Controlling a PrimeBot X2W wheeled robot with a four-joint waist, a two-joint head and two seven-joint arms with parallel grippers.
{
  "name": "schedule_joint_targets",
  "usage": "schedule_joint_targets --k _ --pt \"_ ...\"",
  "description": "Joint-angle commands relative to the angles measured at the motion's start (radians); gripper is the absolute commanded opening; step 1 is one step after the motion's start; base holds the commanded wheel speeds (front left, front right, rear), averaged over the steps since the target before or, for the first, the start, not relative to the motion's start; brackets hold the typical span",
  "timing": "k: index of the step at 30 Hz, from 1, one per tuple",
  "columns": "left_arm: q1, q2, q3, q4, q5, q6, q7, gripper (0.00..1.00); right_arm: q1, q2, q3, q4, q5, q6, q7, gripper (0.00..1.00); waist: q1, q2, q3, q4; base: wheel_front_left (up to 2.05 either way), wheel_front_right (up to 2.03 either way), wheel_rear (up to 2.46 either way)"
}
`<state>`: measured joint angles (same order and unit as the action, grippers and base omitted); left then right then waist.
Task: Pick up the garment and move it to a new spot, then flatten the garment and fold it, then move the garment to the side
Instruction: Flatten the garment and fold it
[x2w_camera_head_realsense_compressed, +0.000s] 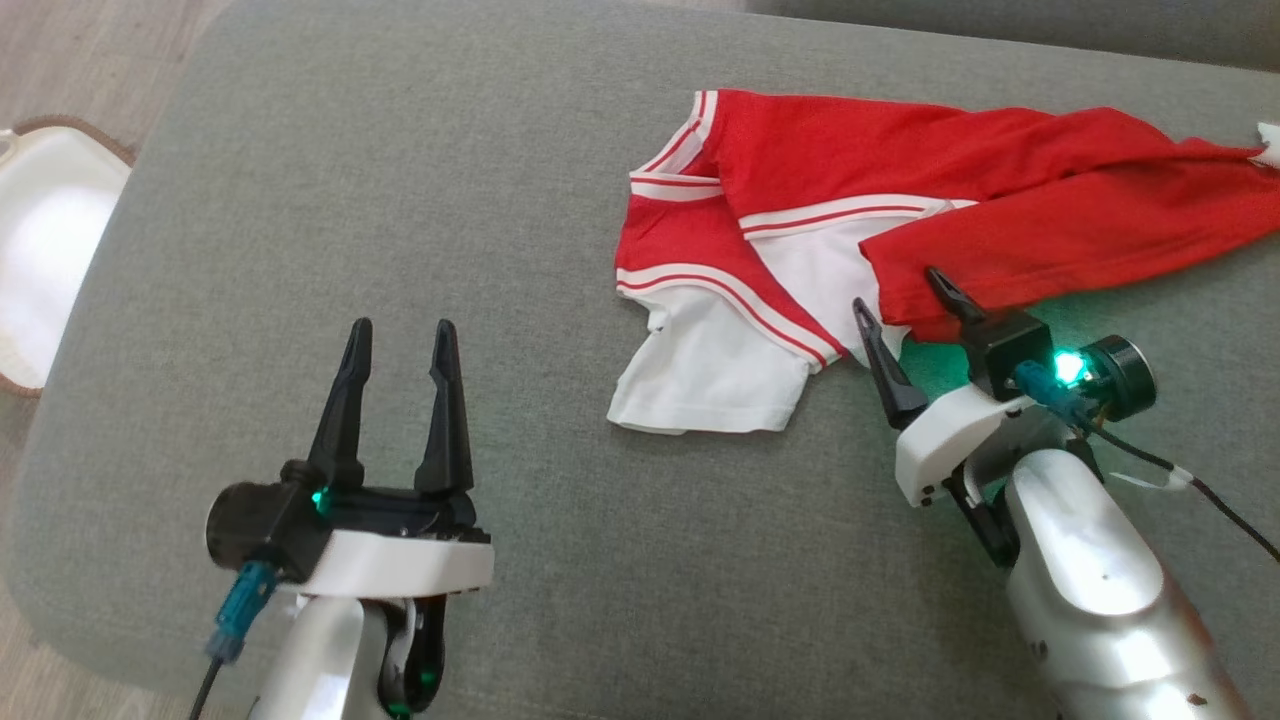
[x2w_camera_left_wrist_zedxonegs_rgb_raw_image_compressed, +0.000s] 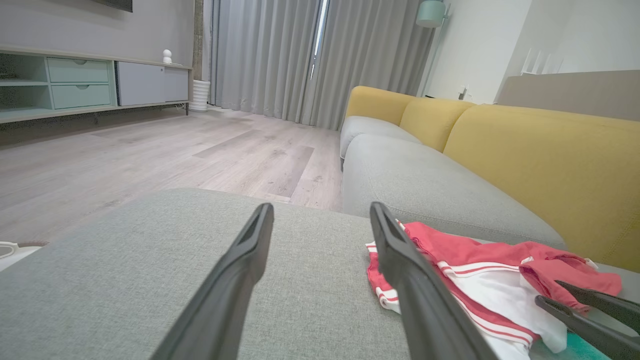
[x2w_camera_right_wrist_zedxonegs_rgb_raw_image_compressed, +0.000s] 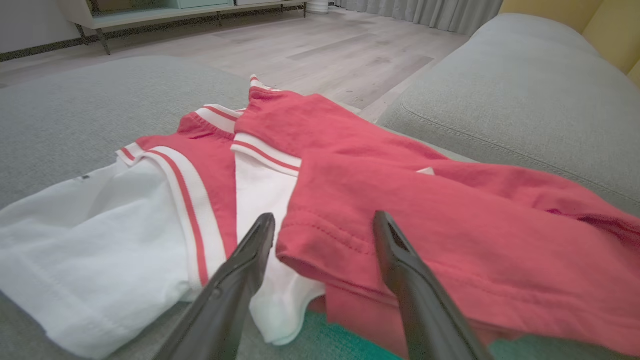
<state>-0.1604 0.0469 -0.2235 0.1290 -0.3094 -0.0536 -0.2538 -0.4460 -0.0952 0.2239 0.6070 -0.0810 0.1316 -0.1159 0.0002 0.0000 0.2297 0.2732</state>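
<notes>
The garment (x2w_camera_head_realsense_compressed: 900, 220) is a red and white shirt with striped trim, lying rumpled on the grey cushion (x2w_camera_head_realsense_compressed: 400, 200) toward the right. In the right wrist view the garment (x2w_camera_right_wrist_zedxonegs_rgb_raw_image_compressed: 350, 200) spreads just ahead, red fabric folded over the white part. My right gripper (x2w_camera_head_realsense_compressed: 908, 305) is open at the garment's near edge, its fingers either side of a red fold; the right gripper (x2w_camera_right_wrist_zedxonegs_rgb_raw_image_compressed: 324, 227) straddles that hem and is starting to close. My left gripper (x2w_camera_head_realsense_compressed: 402, 338) stands open over bare cushion, well left of the shirt. From the left wrist, the left gripper (x2w_camera_left_wrist_zedxonegs_rgb_raw_image_compressed: 322, 212) has the garment (x2w_camera_left_wrist_zedxonegs_rgb_raw_image_compressed: 480, 280) to its right.
A white object (x2w_camera_head_realsense_compressed: 40, 260) sits off the cushion's left edge on the wood floor. A yellow-backed sofa (x2w_camera_left_wrist_zedxonegs_rgb_raw_image_compressed: 525, 150) runs behind the cushion, and a low cabinet (x2w_camera_left_wrist_zedxonegs_rgb_raw_image_compressed: 75, 85) stands across the wood floor. Bare cushion lies left of the shirt.
</notes>
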Motion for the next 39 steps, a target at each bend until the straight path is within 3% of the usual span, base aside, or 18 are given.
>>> schedule_joint_targets --k 1,2,3,9,14,24,35,36,37,39 --pt "-0.028 0.004 0.033 -0.026 -0.005 0.006 -0.008 1.00 -0.033 0.012 0.004 -0.008 -0.010 -0.001 -0.016 1.00 -0.0002 0.0000 0.000 0.007 0.00 0.00 0.00" --pt "-0.026 0.004 0.032 -0.026 -0.006 0.007 -0.008 1.00 -0.036 0.014 -0.004 0.003 -0.012 -0.001 -0.020 0.47 -0.0002 0.0000 -0.001 0.008 0.00 0.00 0.00" --pt "-0.025 0.004 0.032 -0.026 -0.006 0.009 -0.008 1.00 -0.039 0.016 -0.008 0.010 -0.015 -0.001 -0.028 0.00 -0.0002 0.0000 -0.002 0.008 0.00 0.00 0.00" --pt "-0.016 0.003 0.035 -0.024 -0.007 0.016 -0.008 1.00 -0.032 0.028 -0.053 0.021 -0.022 -0.001 -0.069 0.00 -0.0002 0.0000 -0.021 -0.024 0.00 0.00 0.00" --pt "-0.009 0.003 0.049 -0.028 -0.001 0.015 -0.008 1.00 0.032 0.024 -0.118 -0.042 -0.024 -0.001 -0.074 0.00 -0.0002 0.0000 -0.040 -0.085 0.00 0.00 0.00" --pt "-0.013 0.003 0.051 -0.025 0.005 0.009 -0.008 1.00 0.179 -0.070 -0.217 -0.215 -0.021 -0.001 0.012 0.00 -0.0002 0.0000 -0.058 -0.196 0.00 0.00 0.00" --pt "-0.011 0.003 0.044 -0.017 -0.003 0.013 -0.008 1.00 0.239 -0.132 -0.311 -0.280 -0.093 -0.001 0.098 0.00 -0.0002 0.0000 -0.075 -0.223 0.00 0.00 0.00" --pt "-0.011 0.003 0.044 -0.017 -0.004 0.013 -0.008 1.00 0.243 -0.133 -0.321 -0.279 -0.105 -0.001 0.109 0.37 -0.0002 0.0000 -0.076 -0.224 0.00 0.00 0.00" --pt "-0.011 0.003 0.043 -0.017 -0.005 0.014 -0.008 1.00 0.245 -0.131 -0.335 -0.280 -0.115 -0.001 0.113 1.00 -0.0002 0.0000 -0.078 -0.224 0.00 0.00 0.00" --pt "-0.009 0.003 0.041 -0.016 -0.005 0.014 -0.008 1.00 0.248 -0.121 -0.352 -0.284 -0.130 -0.001 0.114 1.00 -0.0002 0.0000 -0.082 -0.225 0.00 0.00 0.00"
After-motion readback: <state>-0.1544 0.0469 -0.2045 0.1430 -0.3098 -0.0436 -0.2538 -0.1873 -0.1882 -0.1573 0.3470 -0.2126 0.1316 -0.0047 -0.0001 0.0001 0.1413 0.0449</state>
